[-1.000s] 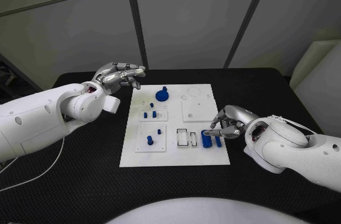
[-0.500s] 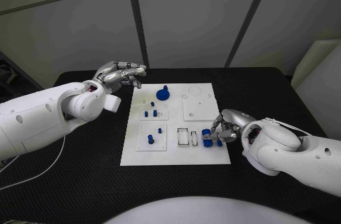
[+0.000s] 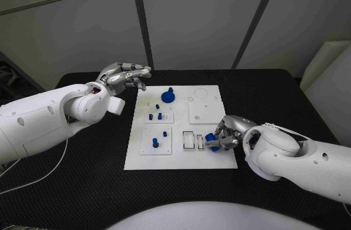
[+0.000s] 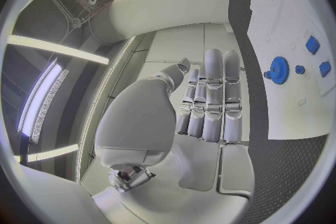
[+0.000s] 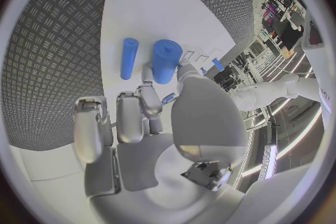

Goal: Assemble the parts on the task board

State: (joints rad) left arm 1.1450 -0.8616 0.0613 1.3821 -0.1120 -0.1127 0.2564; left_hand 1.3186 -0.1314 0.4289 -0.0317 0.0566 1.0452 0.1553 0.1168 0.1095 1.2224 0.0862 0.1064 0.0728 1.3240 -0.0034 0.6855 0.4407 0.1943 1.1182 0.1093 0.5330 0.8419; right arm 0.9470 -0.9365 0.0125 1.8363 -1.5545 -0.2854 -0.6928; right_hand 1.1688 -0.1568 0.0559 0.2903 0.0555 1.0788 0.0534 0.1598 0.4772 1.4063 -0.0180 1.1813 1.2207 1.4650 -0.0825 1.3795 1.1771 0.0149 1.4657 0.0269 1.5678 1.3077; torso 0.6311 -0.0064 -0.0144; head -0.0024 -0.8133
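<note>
The right hand [image 3: 228, 133] rests at the task board's [image 3: 181, 159] near right corner. Its fingers curl around the thick blue cylinder [image 5: 167, 60], apparently pinching it. The thinner blue cylinder [image 5: 129, 57] lies parallel alongside. The left hand [image 3: 123, 77] hovers spread and empty, well apart at the far left.

Black table [image 3: 88, 189] with a fine diamond-tread surface, seen plainly in the right wrist view [image 5: 56, 61]. One white task board [image 3: 179, 161] lies flat on it near the middle, its long sides running away from the robot. The board's near edge sits well back from the table's front edge, with bare black surface on every side of it. A thin white cable [image 3: 36, 182] trails across the table at its left side, near the left arm.
</note>
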